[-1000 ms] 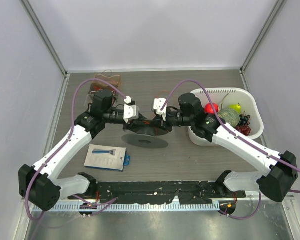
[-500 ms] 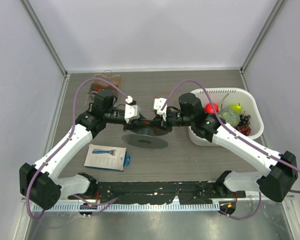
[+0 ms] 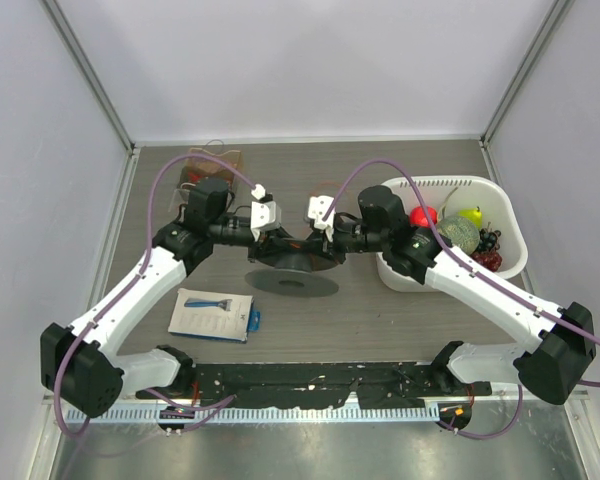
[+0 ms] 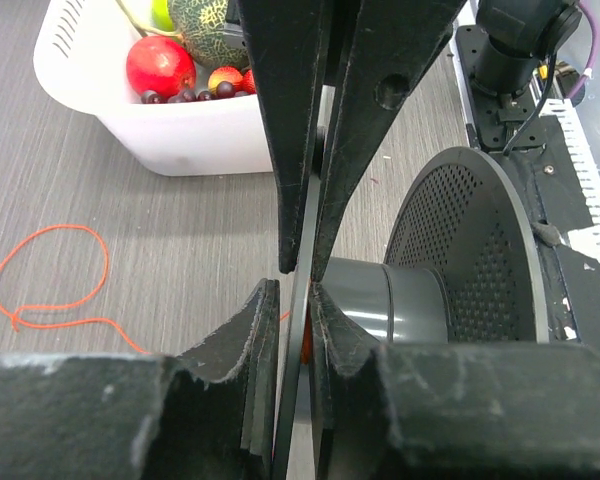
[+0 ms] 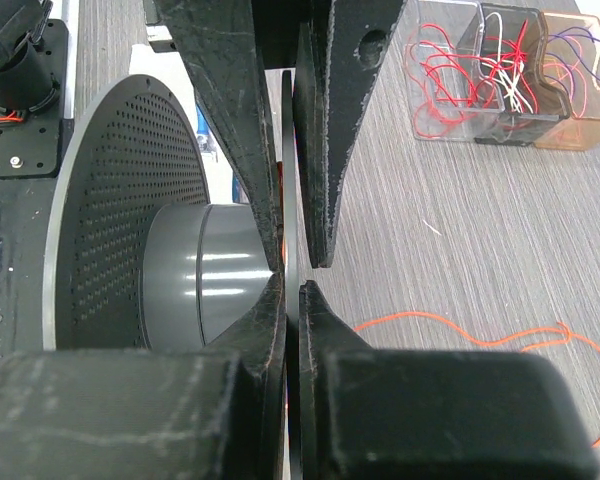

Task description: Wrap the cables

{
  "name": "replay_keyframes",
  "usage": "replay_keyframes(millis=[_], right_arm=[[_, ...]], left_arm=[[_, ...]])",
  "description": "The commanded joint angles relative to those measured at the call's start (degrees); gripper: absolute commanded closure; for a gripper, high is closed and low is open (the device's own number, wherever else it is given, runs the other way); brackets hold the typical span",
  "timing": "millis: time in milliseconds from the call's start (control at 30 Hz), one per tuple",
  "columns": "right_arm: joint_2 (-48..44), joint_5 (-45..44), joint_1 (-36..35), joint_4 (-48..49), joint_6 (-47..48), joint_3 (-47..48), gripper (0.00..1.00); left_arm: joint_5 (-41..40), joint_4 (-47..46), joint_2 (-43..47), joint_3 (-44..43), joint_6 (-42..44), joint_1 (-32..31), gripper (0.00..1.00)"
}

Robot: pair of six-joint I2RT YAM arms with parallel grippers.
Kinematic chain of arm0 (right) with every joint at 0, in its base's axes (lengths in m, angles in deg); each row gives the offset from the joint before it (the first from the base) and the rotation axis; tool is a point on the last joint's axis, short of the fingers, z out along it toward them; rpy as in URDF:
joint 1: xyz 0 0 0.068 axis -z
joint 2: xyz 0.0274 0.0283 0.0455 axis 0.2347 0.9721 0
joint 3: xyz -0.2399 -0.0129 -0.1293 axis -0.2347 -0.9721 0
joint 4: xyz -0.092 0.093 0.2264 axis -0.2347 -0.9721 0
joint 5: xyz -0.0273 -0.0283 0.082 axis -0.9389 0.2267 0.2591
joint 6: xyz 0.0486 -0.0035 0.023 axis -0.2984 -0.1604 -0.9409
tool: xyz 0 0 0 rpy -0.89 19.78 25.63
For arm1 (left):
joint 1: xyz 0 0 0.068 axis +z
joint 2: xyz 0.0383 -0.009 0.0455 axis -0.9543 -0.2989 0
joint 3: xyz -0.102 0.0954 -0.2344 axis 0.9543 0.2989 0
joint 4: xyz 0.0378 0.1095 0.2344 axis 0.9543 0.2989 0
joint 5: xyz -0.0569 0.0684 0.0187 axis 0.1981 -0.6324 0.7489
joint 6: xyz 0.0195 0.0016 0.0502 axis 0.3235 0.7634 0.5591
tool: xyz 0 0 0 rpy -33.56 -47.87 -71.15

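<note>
The two arms meet over the middle of the table (image 3: 380, 330), the right one holding a dark grey spool (image 3: 292, 270) between them. The left gripper (image 4: 292, 298) is part open around the thin edge of one perforated flange. The right gripper (image 5: 290, 290) nips that same flange from the opposite side, its tips almost facing the other pair. Only the left shows any gap beyond the thickness of the disc.

The orange cable (image 5: 420, 314) lies slack on the wood grain, wandering across the lower right of the right wrist view and curling into a loop at the left of the left wrist view. One end runs in towards the fingers, and a streak of orange shows beside the flange. I take it that end is caught near the hub, though the fingers hide the exact spot. More red and whitish wires sit in clear boxes (image 5: 480, 80) at the upper right of that view.

The hub looks bare grey, so I judge the winding has barely begun: the spool is secured and the strand is not yet laid on. Next, one claw would need to take the loose strand, or the spool would need turning, with the thread kept taut enough not to slip off.
</note>
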Motion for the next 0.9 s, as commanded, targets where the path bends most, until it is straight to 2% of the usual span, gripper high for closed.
replay_keyframes(millis=[0, 300, 400, 867], right_arm=[[-0.93, -0.12, -0.02, 7.0, -0.72, 1.32, 0.99], [-0.76, -0.56, -0.02, 7.97, -1.6, 1.15, 0.99], [-0.67, -1.09, -0.02, 8.23, -2.12, 1.15, 0.99], [-0.84, -1.79, -0.02, 8.58, -2.39, 0.53, 0.99]], left_arm=[[2.35, -5.91, -0.22, -1.75, -5.46, -0.62, 0.81], [1.12, -11.09, -0.22, -0.26, -11.87, -0.62, 0.87], [1.3, -12.33, -0.57, -0.08, -14.52, -0.62, 0.84], [3.49, -12.95, -0.57, 0.36, -15.31, -0.62, 0.76]])
